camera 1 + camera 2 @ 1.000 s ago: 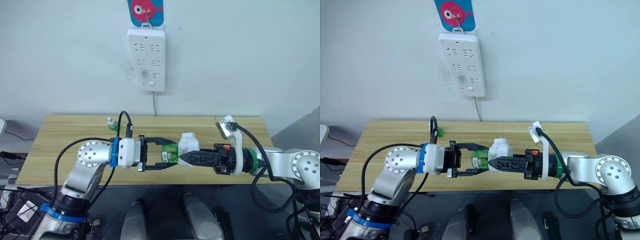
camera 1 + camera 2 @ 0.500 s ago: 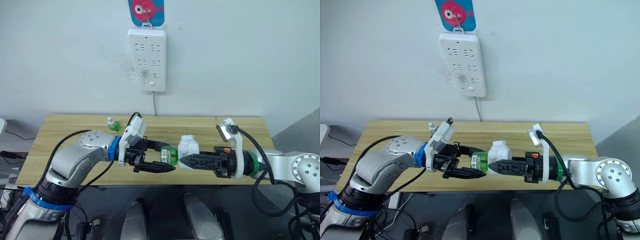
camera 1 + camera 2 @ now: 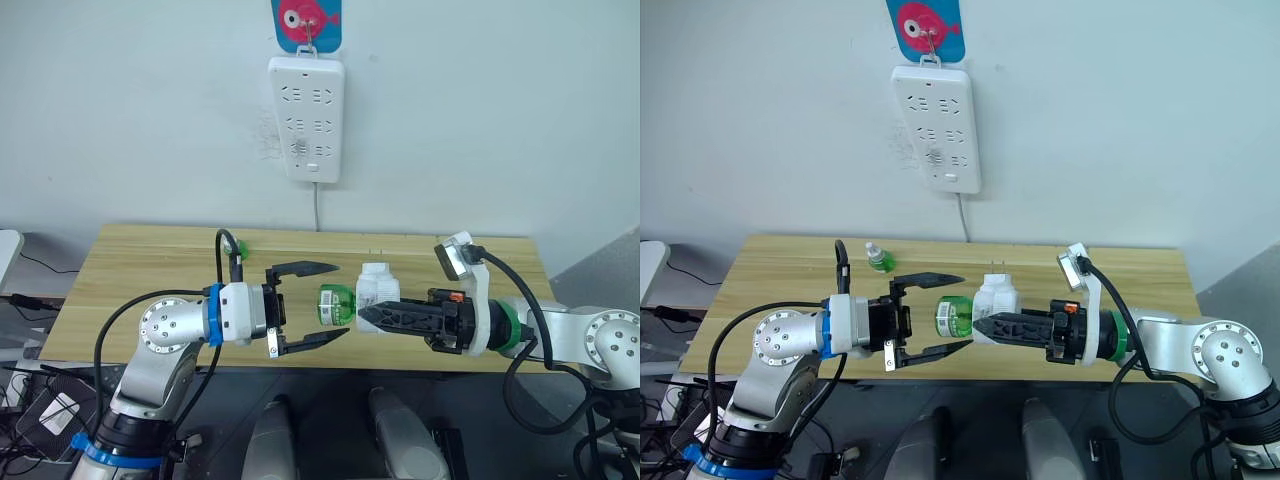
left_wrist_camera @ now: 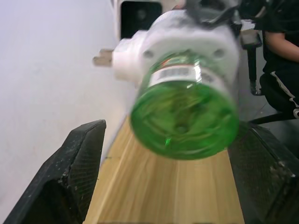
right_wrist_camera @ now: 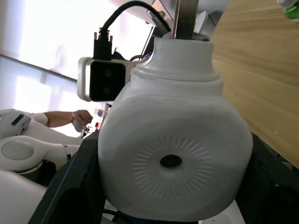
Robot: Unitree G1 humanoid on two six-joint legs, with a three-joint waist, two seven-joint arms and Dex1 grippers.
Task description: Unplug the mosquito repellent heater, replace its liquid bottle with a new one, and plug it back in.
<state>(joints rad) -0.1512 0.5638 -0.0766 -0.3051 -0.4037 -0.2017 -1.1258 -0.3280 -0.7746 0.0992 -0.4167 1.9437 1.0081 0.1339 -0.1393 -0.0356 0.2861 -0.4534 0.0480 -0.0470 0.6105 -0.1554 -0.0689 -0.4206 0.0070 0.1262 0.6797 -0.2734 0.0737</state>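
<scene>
Both arms stretched level toward each other above the wooden table (image 3: pixel 140 270), right gripper (image 3: pixel 368 316) clamped on the mosquito repellent heater (image 3: pixel 373 290), held lengthwise sideways, its green liquid bottle (image 3: pixel 336 304) pointing into the spread-apart left gripper (image 3: pixel 335 300), prongs facing the wall.

**Green bottle between spread fingers**

The green liquid bottle (image 4: pixel 185 120) sits screwed into the white mosquito repellent heater (image 4: pixel 173 44), its base facing out. The left gripper (image 4: pixel 175 179) has its 2 black fingers (image 4: pixel 77 165) wide apart, clear of the bottle, above the wooden table (image 4: pixel 163 193).
</scene>
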